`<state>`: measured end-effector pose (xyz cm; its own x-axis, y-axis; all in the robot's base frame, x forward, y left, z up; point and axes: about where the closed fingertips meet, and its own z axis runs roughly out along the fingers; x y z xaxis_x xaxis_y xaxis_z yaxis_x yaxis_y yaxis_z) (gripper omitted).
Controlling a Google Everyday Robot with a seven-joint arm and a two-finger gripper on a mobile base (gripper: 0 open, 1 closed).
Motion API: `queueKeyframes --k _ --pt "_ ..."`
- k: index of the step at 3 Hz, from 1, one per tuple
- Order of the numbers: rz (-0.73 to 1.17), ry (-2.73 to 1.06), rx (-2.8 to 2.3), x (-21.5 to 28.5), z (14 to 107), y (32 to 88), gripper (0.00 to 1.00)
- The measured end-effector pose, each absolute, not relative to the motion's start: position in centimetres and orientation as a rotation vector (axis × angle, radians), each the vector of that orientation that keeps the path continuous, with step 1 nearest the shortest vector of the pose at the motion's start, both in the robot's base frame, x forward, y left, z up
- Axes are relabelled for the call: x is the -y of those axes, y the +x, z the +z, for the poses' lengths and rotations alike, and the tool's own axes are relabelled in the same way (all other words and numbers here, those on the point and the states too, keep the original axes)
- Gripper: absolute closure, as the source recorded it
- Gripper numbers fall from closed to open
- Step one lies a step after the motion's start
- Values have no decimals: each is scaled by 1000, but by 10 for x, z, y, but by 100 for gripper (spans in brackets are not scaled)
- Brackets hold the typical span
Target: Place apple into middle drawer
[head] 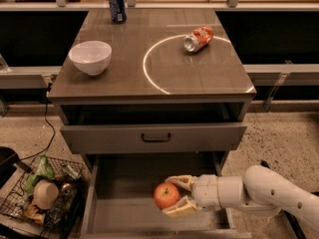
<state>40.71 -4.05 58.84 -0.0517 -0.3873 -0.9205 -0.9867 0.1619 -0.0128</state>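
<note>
the middle drawer is pulled out at the bottom of the cabinet. its grey floor is bare on the left and in the front. the gripper reaches in from the right side, and its two fingers are closed on the apple, one above and one below. the apple is over the right half of the drawer floor, inside the side walls. i cannot tell if it touches the floor.

above it, the upper drawer with the dark handle is shut.

on the cabinet top a white bowl stands on the left, and nothing is seen in it. a blue can stands upright at the back edge. a crushed can lies on its side on the upper right part of a white ring.

on the ground at the left, a wire basket holds a green leafy thing, a pale round thing and some other small items that i cannot name.
</note>
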Motion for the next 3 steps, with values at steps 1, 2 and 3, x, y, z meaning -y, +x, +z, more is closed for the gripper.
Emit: queueKeyframes --k 1,2,3 --pt "928 -1367 -1589 5 557 421 100" --pt "998 -1368 -1571 -33 521 437 100" --pt "1057 -1361 -1535 -60 492 449 100"
